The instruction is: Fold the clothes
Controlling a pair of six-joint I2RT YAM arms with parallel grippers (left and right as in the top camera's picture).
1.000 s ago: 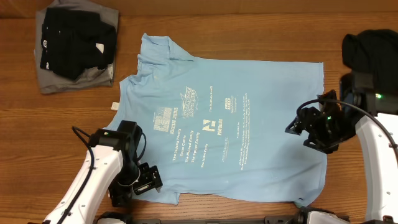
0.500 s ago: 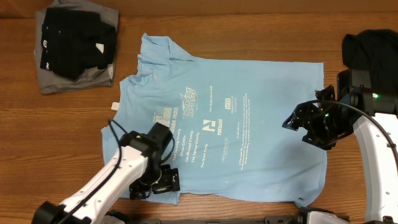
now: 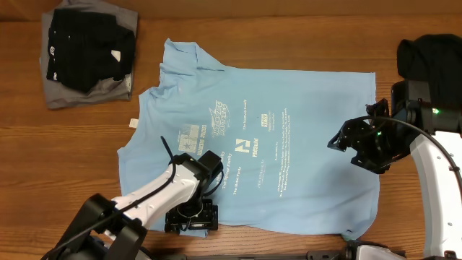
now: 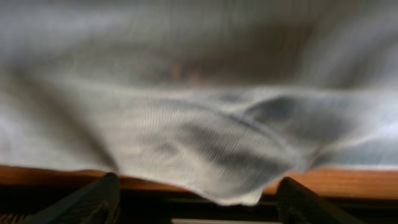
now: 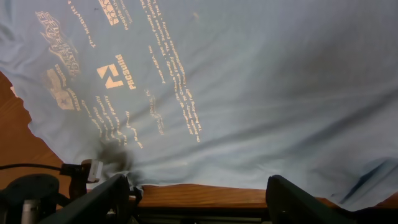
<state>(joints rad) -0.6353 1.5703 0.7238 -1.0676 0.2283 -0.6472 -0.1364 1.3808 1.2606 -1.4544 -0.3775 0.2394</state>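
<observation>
A light-blue T-shirt (image 3: 289,115) with white lettering lies spread flat on the wooden table (image 3: 58,159). My left gripper (image 3: 192,217) is at its front-left hem. In the left wrist view the fingers (image 4: 196,190) are spread wide and open, and blurred shirt fabric (image 4: 199,124) dips between them. My right gripper (image 3: 345,142) hovers over the shirt's right side. In the right wrist view its fingers (image 5: 199,186) are wide apart and empty above the shirt (image 5: 249,93) and its hem.
A folded black garment (image 3: 86,43) lies on a grey one (image 3: 65,94) at the back left. Another black garment (image 3: 433,54) lies at the back right. The left arm shows in the right wrist view (image 5: 28,190). The table's front edge is just below the hem.
My left gripper has moved right along the front hem, from the shirt's left corner onto the fabric. My right gripper has barely moved and stays open.
</observation>
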